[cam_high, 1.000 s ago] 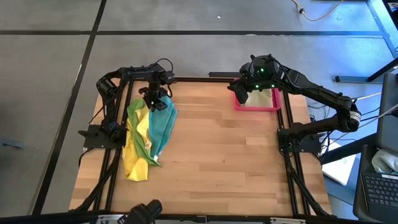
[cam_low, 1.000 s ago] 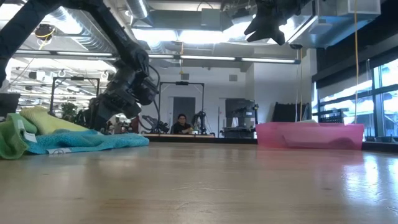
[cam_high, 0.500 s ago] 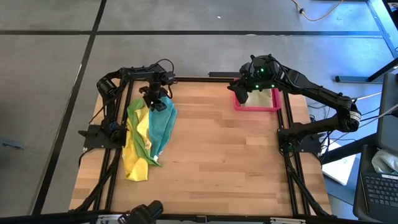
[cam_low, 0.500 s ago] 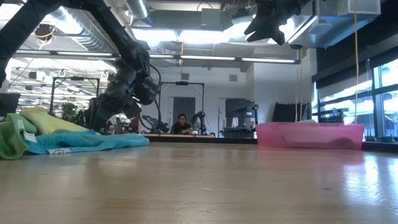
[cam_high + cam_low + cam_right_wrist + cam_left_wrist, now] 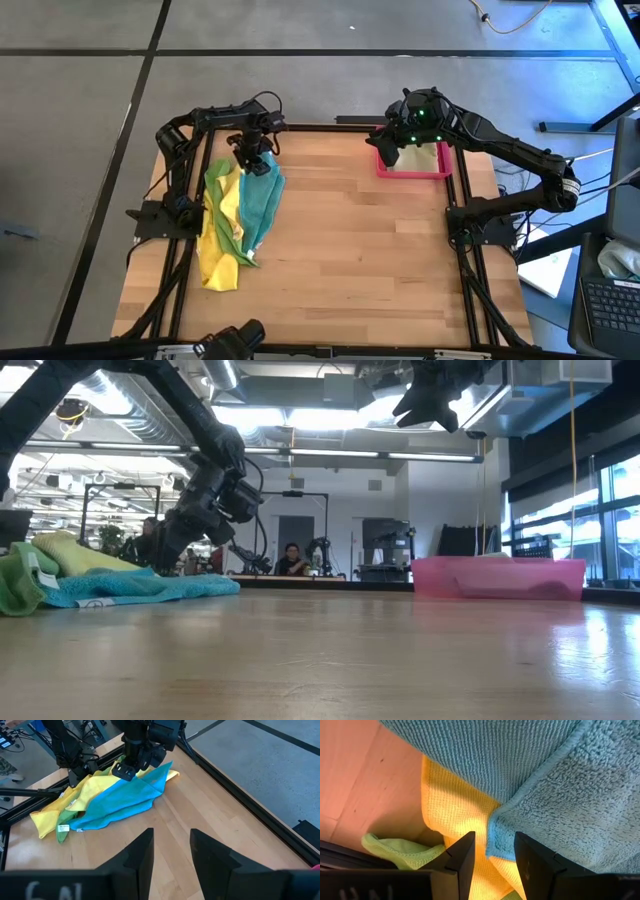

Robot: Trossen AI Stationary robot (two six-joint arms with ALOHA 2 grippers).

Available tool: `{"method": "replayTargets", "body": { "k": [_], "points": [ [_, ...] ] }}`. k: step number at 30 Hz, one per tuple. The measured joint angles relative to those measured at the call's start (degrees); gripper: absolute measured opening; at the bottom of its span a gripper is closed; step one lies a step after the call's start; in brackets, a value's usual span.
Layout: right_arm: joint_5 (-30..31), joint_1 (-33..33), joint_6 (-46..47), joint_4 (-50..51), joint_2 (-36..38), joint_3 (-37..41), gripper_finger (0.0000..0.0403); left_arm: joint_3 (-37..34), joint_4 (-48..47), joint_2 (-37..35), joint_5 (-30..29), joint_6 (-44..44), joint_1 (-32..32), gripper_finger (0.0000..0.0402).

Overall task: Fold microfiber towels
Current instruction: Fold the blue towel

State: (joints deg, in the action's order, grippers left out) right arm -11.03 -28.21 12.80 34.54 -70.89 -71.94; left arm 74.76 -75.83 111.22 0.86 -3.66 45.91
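Microfiber towels [image 5: 235, 215] lie heaped at the left edge of the wooden bench [image 5: 360, 250], teal over yellow with bright green showing beneath. Just above the teal towel's [image 5: 530, 765] far corner, the left pincer [image 5: 255, 160] points down, its fingers [image 5: 462, 862] parted with nothing between them. The wrist view shows the looped, nubby weave. The right pincer [image 5: 386, 151] hangs, part-open and empty, over the rigid pink tray [image 5: 415, 172].

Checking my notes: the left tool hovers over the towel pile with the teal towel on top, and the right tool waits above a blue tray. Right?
Not quite: the high view shows the tray is pink-red. The left tool, teal towel and right tool are as you say.
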Motion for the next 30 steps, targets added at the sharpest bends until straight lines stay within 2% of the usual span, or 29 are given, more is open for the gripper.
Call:
{"method": "replayTargets", "body": {
  "k": [30],
  "points": [
    [0.0,0.0,-1.1,-0.1,-1.1,0.0,0.0129,-2.1,-1.0,0.0,0.8,1.7,-1.9,0.0128]
  ]
}}
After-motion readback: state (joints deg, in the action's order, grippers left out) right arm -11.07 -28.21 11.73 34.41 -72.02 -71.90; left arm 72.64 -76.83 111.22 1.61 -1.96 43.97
